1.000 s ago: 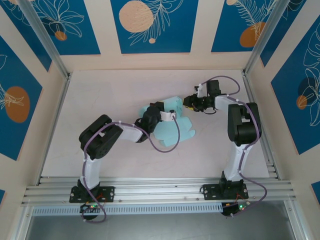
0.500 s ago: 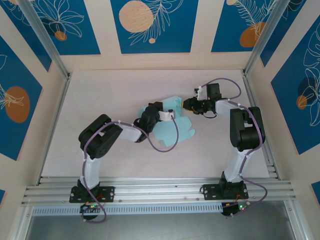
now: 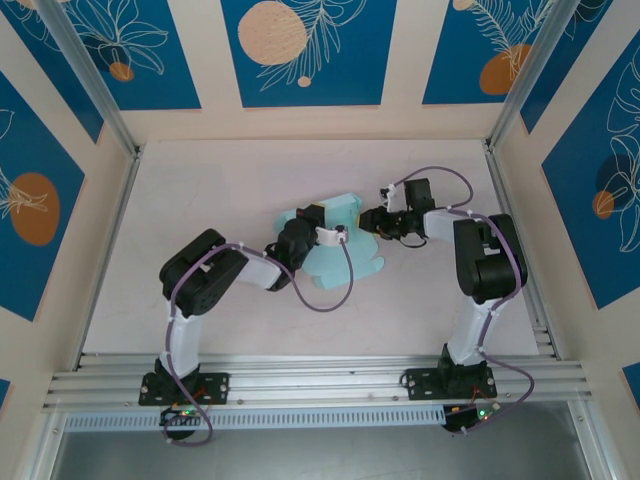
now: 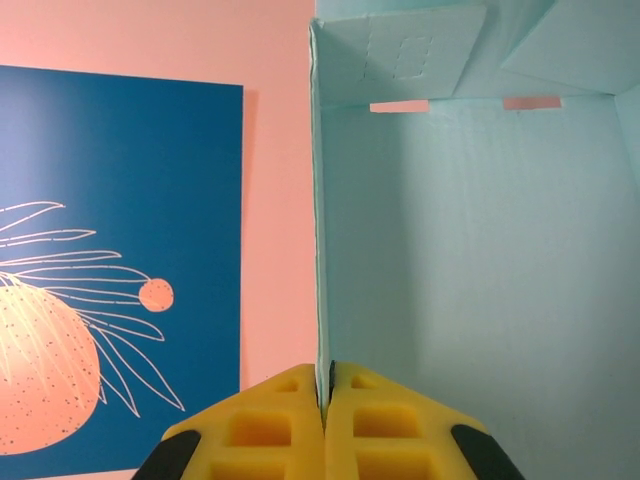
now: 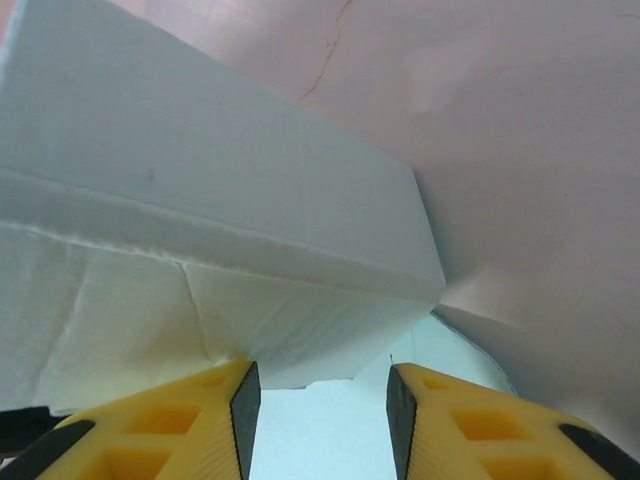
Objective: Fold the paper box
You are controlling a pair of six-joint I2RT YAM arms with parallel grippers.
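The paper box [image 3: 362,262] is pale light-blue card, partly folded, in the middle of the table. My left gripper [image 3: 312,215] is shut on the thin edge of one upright wall of the box [image 4: 470,250]; the card stands pinched between the yellow pads of that gripper [image 4: 327,385]. My right gripper [image 3: 368,220] is at the box's right side. In the right wrist view this gripper [image 5: 318,385] stands open, and a folded flap of the box [image 5: 200,200] lies just beyond its fingertips. The left pad [image 5: 238,400] is up against that flap. Nothing is clamped between them.
The pale tabletop [image 3: 200,200] is walled in by cream panels with blue leaf prints [image 3: 300,50]. Aluminium rails [image 3: 320,385] run along the near edge by both arm bases. Purple cables [image 3: 335,290] loop off both arms, and the left arm's cable hangs over the box.
My right gripper has moved left, up to the box, and its jaws have opened a little wider. The left gripper still holds the same wall.
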